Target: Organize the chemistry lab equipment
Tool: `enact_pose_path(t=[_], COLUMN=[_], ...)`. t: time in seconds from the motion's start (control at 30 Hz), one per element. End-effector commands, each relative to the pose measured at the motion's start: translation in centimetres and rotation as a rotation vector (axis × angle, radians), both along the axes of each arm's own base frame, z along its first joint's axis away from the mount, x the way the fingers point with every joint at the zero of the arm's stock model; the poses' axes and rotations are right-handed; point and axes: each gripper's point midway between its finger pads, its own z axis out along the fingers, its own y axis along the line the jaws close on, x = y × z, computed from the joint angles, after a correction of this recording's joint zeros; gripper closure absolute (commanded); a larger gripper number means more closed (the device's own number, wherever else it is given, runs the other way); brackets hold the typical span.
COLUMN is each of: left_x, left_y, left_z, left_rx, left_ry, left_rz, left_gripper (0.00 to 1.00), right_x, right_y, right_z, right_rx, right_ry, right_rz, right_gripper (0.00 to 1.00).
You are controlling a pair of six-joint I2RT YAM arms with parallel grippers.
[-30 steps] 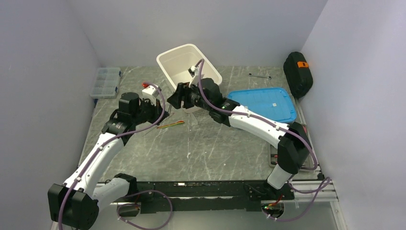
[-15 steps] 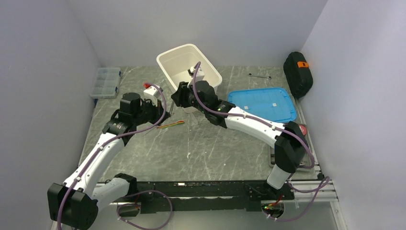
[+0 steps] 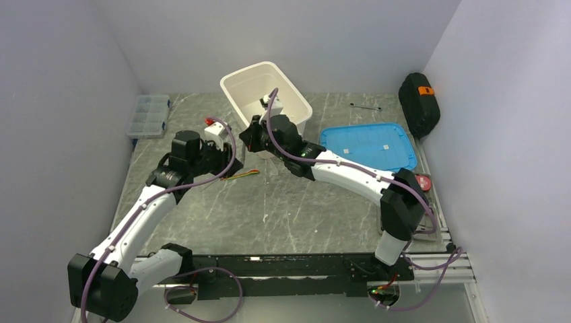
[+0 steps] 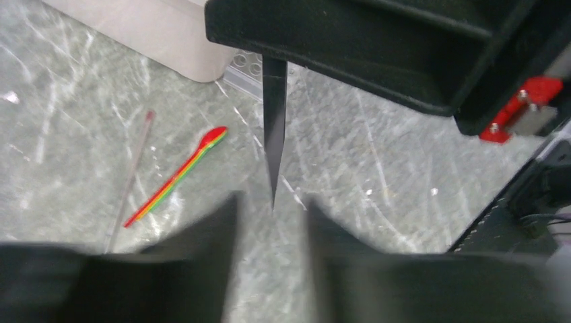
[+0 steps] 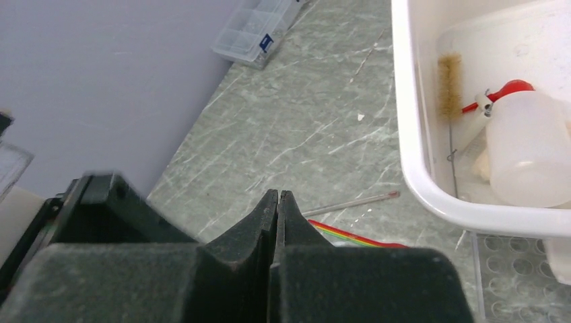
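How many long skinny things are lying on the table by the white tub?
2. A rainbow spoon lies near the tub, and a thin red-tipped rod lies beside it. More may be hidden.

squeeze bottle point(image 5: 528, 158): translucent white with a red nozzle point(image 5: 513, 89); lies on its side inside the white bin point(image 5: 404, 101), nozzle end toward the brush.
brush point(image 5: 448, 84): tan bristle head on a thin wire stem; lies on the bin floor along one side wall, bristles just beside the nozzle.
tube rack point(image 5: 518, 269): clear plastic with rows of round holes; on the table point(image 5: 303, 134), just outside the bin wall.
rod point(image 5: 350, 202): slim pale stick with a small red tip; flat on the table near the bin.
spoon point(image 4: 178, 176): small, rainbow-striped, red bowl; flat beside the rod, not touching it.
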Motion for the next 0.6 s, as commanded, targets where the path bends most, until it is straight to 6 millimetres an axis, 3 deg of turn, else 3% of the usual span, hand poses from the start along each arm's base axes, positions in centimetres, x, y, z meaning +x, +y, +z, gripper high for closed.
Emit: enact_pose_path(t=[0.0,0.1,0.33,0.57], left_x=[0.0,-0.3,-0.6,0.8], left_y=[-0.5,-0.5,0.9,4.1], left_z=[1.9,2.5,4.6,4.4], left_rx=[-0.016,-0.023,-0.006,0.041], left_ry=[-0.058,-0.084,-0.209,-0.207], left_rz=[-0.038,-0.047,0.003,0.184], left_gripper=[0.4,0.03,0.01,0.0], right_x=[0.7,0.8,1.0,3.9], right_y=[-1.2,-2.0,-3.9,-5.1], right_z=[3.4,4.5,9.0,10.0], right_rx=[0.051,0.047,-0.029,-0.262], right_ry=[-0.086,-0.123,-0.325,-0.461], right_rz=[-0.044,-0.068,-0.073,-0.084], right_gripper=[1.0,1.0,1.0,1.0])
